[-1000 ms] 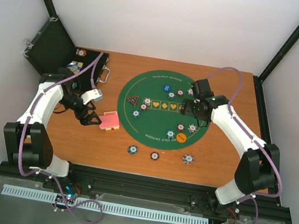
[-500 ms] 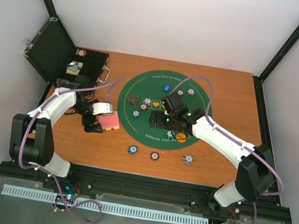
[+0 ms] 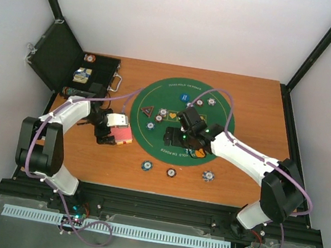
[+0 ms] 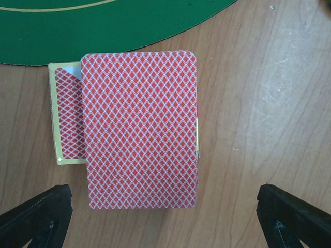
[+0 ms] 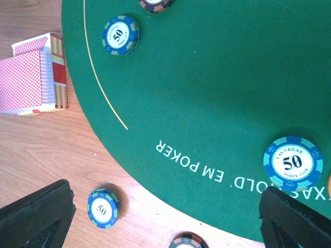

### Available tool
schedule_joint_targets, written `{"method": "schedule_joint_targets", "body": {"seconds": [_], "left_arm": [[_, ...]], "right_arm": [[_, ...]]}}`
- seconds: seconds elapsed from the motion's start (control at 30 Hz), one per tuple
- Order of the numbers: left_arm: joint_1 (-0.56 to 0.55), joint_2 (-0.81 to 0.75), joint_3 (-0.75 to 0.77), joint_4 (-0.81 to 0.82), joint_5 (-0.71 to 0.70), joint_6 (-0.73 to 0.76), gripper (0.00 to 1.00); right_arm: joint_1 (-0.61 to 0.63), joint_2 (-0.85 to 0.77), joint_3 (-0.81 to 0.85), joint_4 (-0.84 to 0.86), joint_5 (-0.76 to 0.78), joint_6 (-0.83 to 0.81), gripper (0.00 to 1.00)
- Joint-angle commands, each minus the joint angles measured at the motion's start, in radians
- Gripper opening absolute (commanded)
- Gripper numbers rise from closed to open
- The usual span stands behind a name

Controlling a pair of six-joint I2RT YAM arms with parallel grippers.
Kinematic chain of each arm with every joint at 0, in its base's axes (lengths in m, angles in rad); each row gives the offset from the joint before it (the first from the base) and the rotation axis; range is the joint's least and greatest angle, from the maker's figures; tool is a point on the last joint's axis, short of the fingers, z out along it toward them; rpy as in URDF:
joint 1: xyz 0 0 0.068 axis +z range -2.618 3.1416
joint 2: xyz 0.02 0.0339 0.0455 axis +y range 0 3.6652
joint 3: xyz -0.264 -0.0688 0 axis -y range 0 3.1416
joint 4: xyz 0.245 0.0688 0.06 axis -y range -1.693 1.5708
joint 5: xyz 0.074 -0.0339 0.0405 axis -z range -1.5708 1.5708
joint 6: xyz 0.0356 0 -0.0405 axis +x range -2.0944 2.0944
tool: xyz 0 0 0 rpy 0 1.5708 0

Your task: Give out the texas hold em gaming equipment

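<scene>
- The overhead view alone gives the whole layout. The green felt mat (image 3: 150, 143) lies mid-table (image 3: 256, 100), an open black case (image 3: 56, 61) sits at upper left, and three chips (image 3: 171, 173) lie in a row on bare wood below the mat.
- Only that view shows the blue round button (image 3: 184, 97) and the dark triangular button (image 3: 147, 110), both in the mat's upper half.
- The left wrist view adds what the overhead cannot resolve. The deck of red-backed cards (image 4: 139, 129) lies on a yellow-edged card box (image 4: 67, 121), on wood just off the mat's edge.
- The left hand (image 4: 164, 188) is spread. Its dark fingertips (image 4: 46, 212) sit in the lower corners of the frame, wide of the deck and not touching it.
- The right wrist view shows the right hand (image 5: 165, 188) spread too, with nothing between its fingers, over the mat's lettered rim.
- That view also makes the chip faces readable. A blue 50 chip (image 5: 120, 34) at upper left and a teal 50 chip (image 5: 292, 163) at right both lie on the felt. Another blue chip (image 5: 102, 208) lies on wood at lower left.
- The same deck appears at that frame's left edge, with its stacked side visible.
</scene>
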Motion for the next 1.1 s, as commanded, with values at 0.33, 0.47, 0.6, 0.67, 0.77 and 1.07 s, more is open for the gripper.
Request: {"method": "schedule_joint_targets", "body": {"seconds": [0.33, 0.47, 0.6, 0.67, 0.77, 1.07], "left_arm": [[-0.021, 0.06, 0.009, 0.042, -0.028, -0.004, 1.0], [-0.025, 0.069, 0.01, 0.041, -0.027, -0.004, 1.0], [-0.031, 0.084, 0.008, 0.044, -0.035, 0.004, 1.0], [-0.031, 0.092, 0.005, 0.055, -0.041, 0.008, 1.0], [-0.031, 0.112, 0.002, 0.072, -0.057, 0.008, 1.0], [-0.031, 0.14, -0.007, 0.119, -0.075, -0.002, 1.0]], "right_arm": [[0.033, -0.007, -0.012, 0.015, 0.031, 0.031, 0.96], [0.033, -0.009, -0.009, 0.012, 0.034, 0.032, 0.96], [0.033, -0.012, -0.009, 0.012, 0.035, 0.036, 0.95], [0.033, -0.017, -0.009, 0.013, 0.035, 0.039, 0.95], [0.033, -0.024, -0.007, 0.009, 0.034, 0.038, 0.95], [0.035, -0.041, -0.008, 0.001, 0.036, 0.035, 0.93]]}}
